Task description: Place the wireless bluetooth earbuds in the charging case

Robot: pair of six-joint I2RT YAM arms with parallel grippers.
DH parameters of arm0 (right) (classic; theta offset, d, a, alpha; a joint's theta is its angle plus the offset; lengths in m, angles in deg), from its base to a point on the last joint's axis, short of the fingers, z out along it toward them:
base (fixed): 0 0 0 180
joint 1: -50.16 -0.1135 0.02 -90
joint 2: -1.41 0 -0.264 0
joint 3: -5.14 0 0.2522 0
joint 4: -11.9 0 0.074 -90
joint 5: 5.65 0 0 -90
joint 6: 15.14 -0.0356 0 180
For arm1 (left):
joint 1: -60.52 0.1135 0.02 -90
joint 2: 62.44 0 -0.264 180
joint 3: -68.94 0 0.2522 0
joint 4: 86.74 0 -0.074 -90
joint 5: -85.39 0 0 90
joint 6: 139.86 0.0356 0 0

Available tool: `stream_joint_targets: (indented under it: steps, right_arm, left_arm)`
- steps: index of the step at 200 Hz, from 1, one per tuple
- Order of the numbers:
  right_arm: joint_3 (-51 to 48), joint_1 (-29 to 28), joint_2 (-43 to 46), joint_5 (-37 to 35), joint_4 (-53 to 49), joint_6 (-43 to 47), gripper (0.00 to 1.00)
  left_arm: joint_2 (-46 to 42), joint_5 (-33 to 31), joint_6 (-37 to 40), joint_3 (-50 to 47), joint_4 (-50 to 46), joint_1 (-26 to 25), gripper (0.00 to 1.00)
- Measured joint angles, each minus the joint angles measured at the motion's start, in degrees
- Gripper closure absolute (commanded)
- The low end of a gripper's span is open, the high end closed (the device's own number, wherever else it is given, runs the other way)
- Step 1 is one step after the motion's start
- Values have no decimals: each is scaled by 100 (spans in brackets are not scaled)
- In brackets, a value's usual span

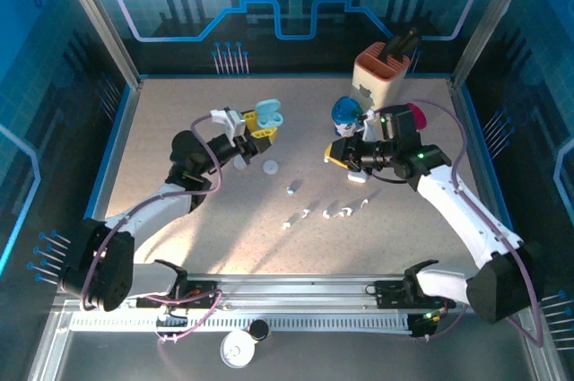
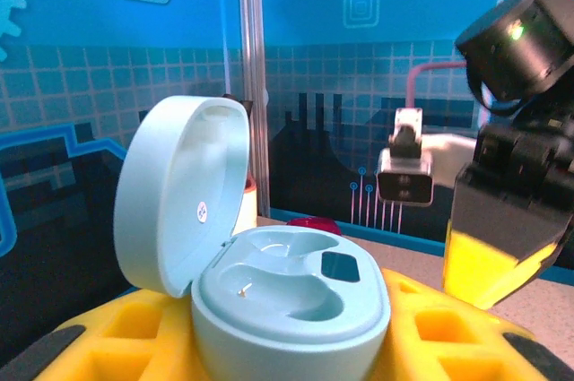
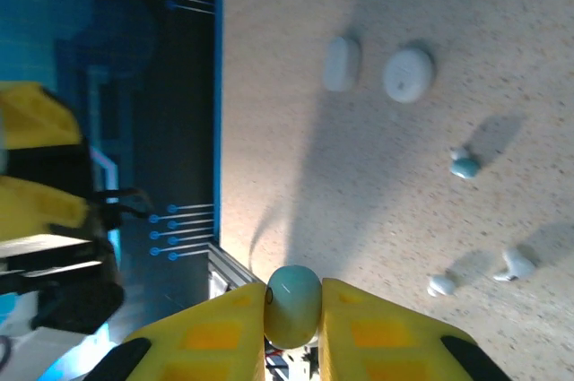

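Clearly, the left end effector (image 1: 260,126) is clamped around the pale blue pebble-shaped plastic charging case (image 2: 289,305), which has its lid up and both wells bare. The right end effector (image 1: 334,155) pinches a small pale blue-green rounded plastic piece (image 3: 292,302), probably an earbud, though the close wrist view hides any stem. It hangs above the speckled desk (image 3: 359,175), near the case but apart from it. More tiny white stemmed earbuds (image 1: 345,211) lie loose on the desk. Such a bud should be feather-light, rigid and slick. A light pinch across the bulb seems safest, leaving the stem free to enter.
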Motion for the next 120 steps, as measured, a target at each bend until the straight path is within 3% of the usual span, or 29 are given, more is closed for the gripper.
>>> stream_joint_targets:
  steps: [44,120]
  right_arm:
    - [282,-70,120,4,350,-306,83]
    - [549,-195,35,264,1152,-1137,86]
  left_arm:
    - [179,-553,409,2,17,-651,63]
    - [306,-1001,763,2,11,-1209,62]
